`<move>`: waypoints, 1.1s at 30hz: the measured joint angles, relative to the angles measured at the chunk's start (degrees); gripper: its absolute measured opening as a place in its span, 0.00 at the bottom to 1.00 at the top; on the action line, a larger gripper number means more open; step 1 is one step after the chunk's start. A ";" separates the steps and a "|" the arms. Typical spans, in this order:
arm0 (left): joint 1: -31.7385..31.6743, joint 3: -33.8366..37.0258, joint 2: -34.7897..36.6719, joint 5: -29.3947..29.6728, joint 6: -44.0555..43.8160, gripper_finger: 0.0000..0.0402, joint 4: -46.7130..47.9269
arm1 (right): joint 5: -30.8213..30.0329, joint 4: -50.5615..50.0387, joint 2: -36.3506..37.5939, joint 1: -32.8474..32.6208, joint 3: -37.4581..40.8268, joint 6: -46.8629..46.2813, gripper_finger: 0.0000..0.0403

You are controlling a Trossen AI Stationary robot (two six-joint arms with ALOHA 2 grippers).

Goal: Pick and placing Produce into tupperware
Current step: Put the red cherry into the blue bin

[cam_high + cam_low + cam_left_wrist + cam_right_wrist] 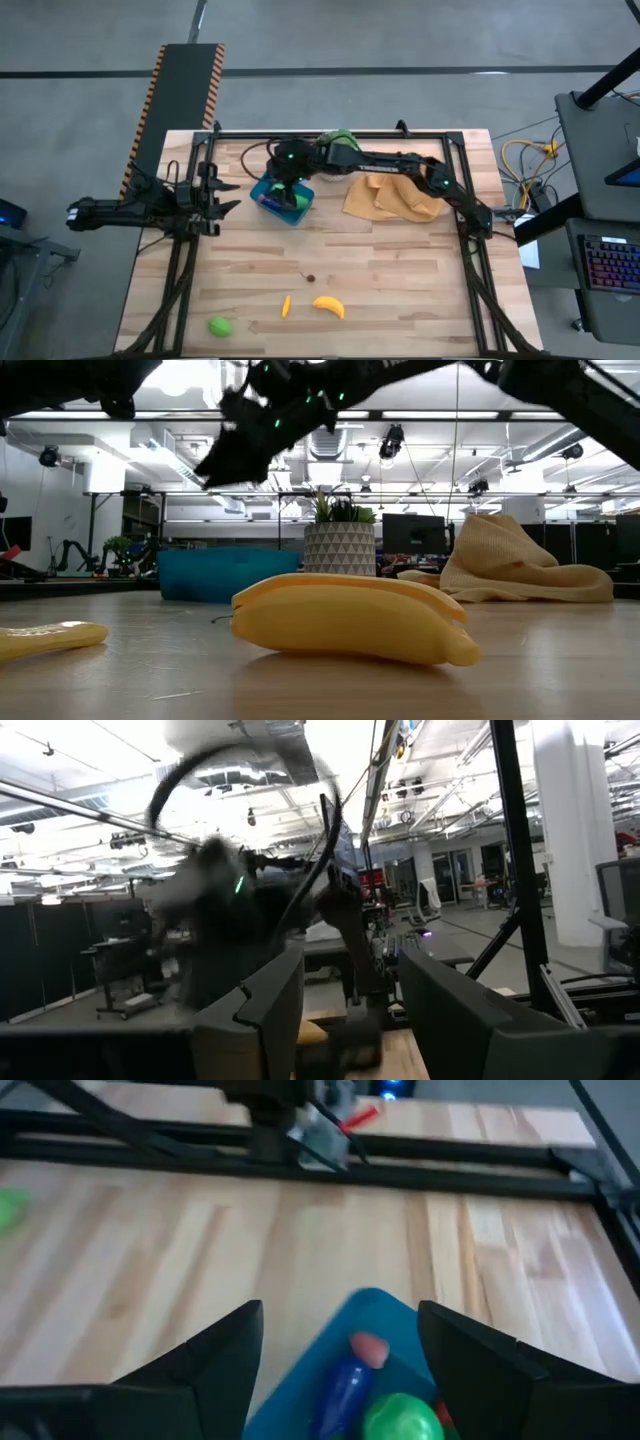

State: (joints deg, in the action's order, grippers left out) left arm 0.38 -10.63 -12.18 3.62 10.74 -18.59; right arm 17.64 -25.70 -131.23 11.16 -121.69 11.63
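Note:
The blue-teal tupperware (272, 192) sits on the table left of centre and holds a purple piece (345, 1390), a green piece (400, 1420) and a small pinkish-red piece (370, 1347). My right gripper (340, 1345) hovers open just above it (287, 186), holding nothing. Near the table's near edge lie the yellow banana (328, 306) (350, 615), a small orange-yellow piece (286, 306) (50, 638) and a green round piece (220, 325). A tiny brown piece (310, 279) lies in the middle. My left gripper (226, 196) (350, 1010) waits open at the left edge.
An orange-yellow cloth (390, 197) (510, 565) lies crumpled right of the tupperware. A leafy plant in a white pot (340, 140) (340, 548) stands at the far edge behind it. A dark metal frame (190, 270) borders the table. Bare wood stretches between the tupperware and the near produce.

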 joint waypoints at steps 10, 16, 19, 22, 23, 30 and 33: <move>0.00 0.00 -0.12 0.02 0.00 0.38 0.22 | 0.15 -0.14 18.90 -6.47 14.35 4.06 0.63; 0.00 0.00 -0.15 0.02 -0.02 0.38 0.26 | -8.96 9.28 34.63 -11.47 33.13 2.77 0.63; 0.00 0.00 -0.22 0.00 -0.02 0.38 0.24 | -11.12 14.10 42.17 -13.33 42.97 -0.35 0.63; 0.00 0.00 -0.20 0.02 -0.02 0.38 0.22 | -11.85 19.85 49.10 -15.09 52.29 -4.50 0.63; 0.00 0.00 -0.19 0.02 -0.02 0.38 0.22 | -11.91 21.29 51.18 -15.73 55.31 -5.55 0.63; 0.00 0.00 -0.18 0.02 -0.02 0.38 0.22 | -16.81 34.15 62.60 -22.26 74.88 -9.26 0.63; 0.00 0.00 -0.18 0.02 -0.02 0.38 0.22 | -19.05 41.30 64.42 -25.12 82.18 -9.76 0.63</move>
State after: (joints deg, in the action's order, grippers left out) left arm 0.38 -10.63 -12.36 3.64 10.72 -18.37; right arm -1.41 15.60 -66.81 -13.96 -39.52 1.87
